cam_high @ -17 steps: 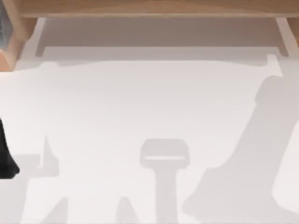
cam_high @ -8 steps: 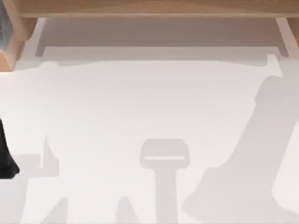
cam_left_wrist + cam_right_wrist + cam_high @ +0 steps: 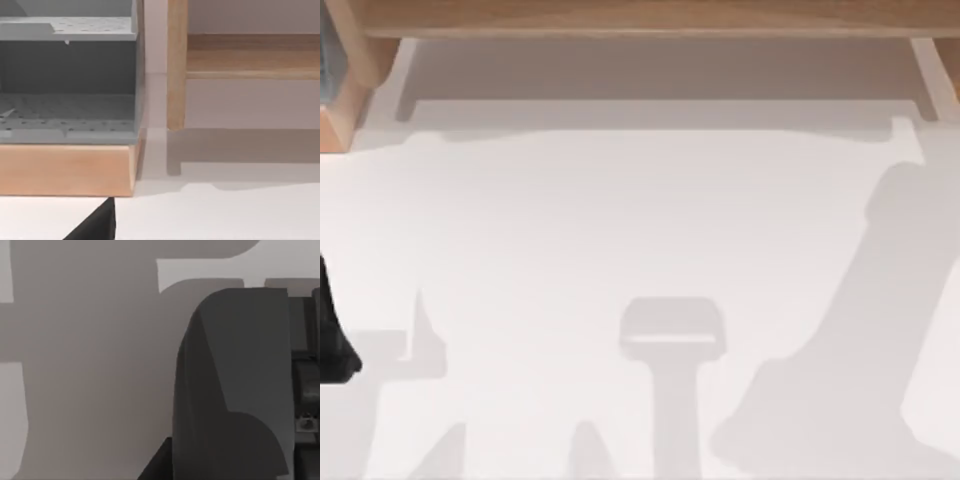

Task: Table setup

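Right now the table (image 3: 620, 230) lies wide and white below both arms. My left arm (image 3: 332, 340) sits at its left edge, nearer the wooden shelf (image 3: 70, 170); I cannot tell its grip.

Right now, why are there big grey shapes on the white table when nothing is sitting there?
Those are shadows. In the top view, soft grey shapes lie across the table, cast by things overhead, and a band of shade runs under the wooden shelf at the far edge. In the left wrist view the shelf's post throws its own shadow. In the right wrist view, broad shade covers the table.
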